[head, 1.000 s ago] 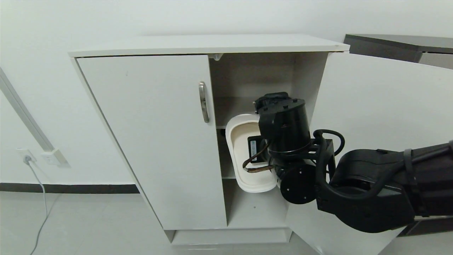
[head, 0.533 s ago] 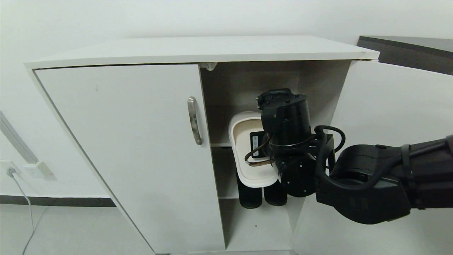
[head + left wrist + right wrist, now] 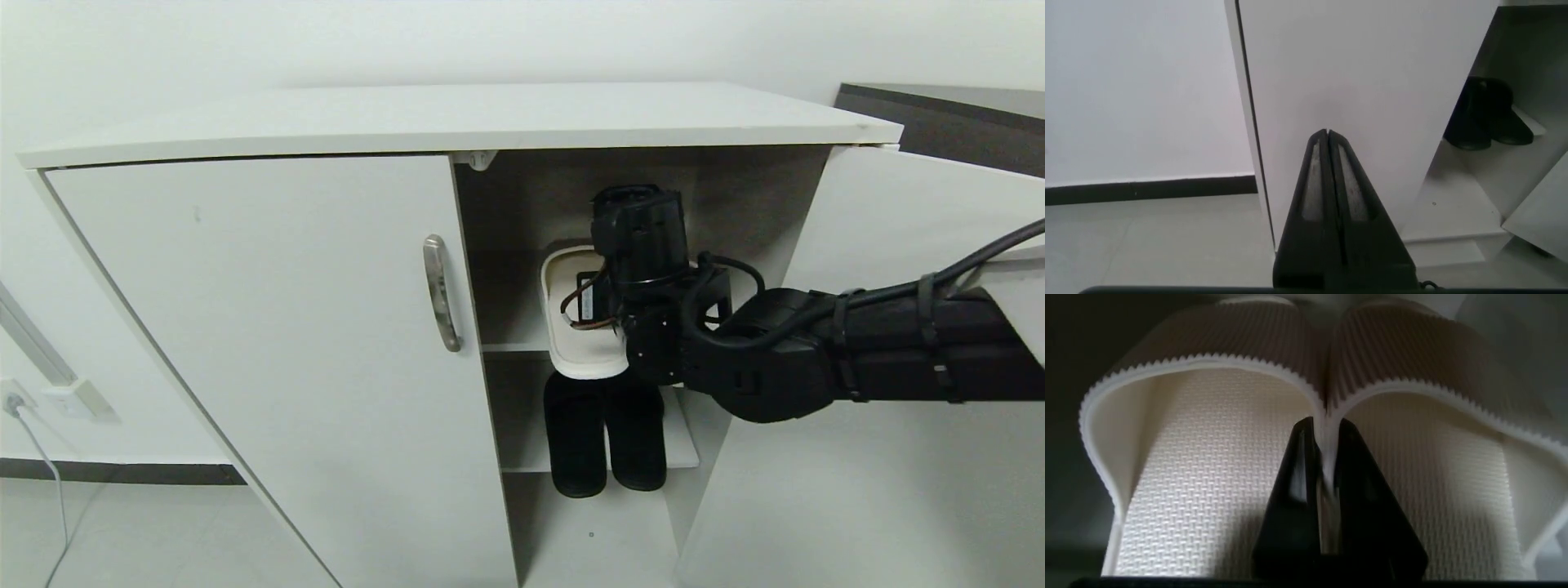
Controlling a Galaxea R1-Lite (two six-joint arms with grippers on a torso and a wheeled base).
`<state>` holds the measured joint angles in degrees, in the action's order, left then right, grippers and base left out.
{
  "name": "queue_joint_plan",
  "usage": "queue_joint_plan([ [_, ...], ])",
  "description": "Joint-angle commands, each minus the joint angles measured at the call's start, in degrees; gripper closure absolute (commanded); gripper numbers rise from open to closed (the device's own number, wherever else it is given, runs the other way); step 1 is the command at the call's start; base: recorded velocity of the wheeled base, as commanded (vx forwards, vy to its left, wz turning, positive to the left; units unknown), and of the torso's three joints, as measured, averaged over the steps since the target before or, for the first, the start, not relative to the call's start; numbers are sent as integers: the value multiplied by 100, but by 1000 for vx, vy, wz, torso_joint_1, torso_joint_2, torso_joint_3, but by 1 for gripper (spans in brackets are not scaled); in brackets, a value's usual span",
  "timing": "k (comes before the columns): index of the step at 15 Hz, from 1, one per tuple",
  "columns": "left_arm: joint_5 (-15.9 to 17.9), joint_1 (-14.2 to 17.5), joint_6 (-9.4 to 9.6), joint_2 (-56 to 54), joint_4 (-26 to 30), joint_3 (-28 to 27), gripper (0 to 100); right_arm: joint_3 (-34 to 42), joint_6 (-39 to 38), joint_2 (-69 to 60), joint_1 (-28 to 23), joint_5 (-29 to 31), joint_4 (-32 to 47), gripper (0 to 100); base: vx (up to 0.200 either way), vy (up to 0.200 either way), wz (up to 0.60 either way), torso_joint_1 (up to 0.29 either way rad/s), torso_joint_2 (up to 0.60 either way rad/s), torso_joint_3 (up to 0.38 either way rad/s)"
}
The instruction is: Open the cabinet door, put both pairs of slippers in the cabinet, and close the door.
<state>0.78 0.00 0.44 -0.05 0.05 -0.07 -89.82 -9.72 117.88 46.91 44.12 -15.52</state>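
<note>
Inside the cabinet (image 3: 457, 122), right half, upper shelf level: one pair of white slippers (image 3: 571, 351), which you are holding side by side at the mouth of the compartment. Whether they rest on the shelf cannot be told. Right gripper (image 3: 1324, 433): clamped on the white slippers where their two ribbed straps meet, a finger (image 3: 1305, 482) on each side of the joined inner walls. Directly below, on the cabinet's middle shelf (image 3: 682, 449): one pair of black slippers (image 3: 604, 441), lying side by side and touching each other, their near ends overhanging the shelf's front edge. Cabinet's right door (image 3: 882, 245): swung wide open, with your right arm reaching in past it. Cabinet's left door (image 3: 269, 343): closed, with a metal handle (image 3: 441, 294) upright near its inner edge. Left gripper (image 3: 1327, 139): fingers pressed together with nothing between them, out in front of the cabinet's closed left door, low down and well apart from the black slippers. Left of the cabinet, on the wall: a socket with a cable (image 3: 16, 404) hanging from it. Right of the cabinet: the corner of a dark piece of furniture (image 3: 939, 122).
</note>
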Motion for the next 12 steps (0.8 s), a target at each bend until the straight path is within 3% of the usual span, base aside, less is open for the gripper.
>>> queue_joint_plan([
  [1,1,-9,0,5,-5,7,100,-387,-4,305,-94,-114,154,100,0,0,0,0,0,0],
  [5,1,0,9,5,4,-1,100,-994,5,666,-235,-175,234,100,0,0,0,0,0,0],
  [12,1,0,9,5,-5,7,100,-1169,22,833,-358,-175,234,100,0,0,0,0,0,0],
])
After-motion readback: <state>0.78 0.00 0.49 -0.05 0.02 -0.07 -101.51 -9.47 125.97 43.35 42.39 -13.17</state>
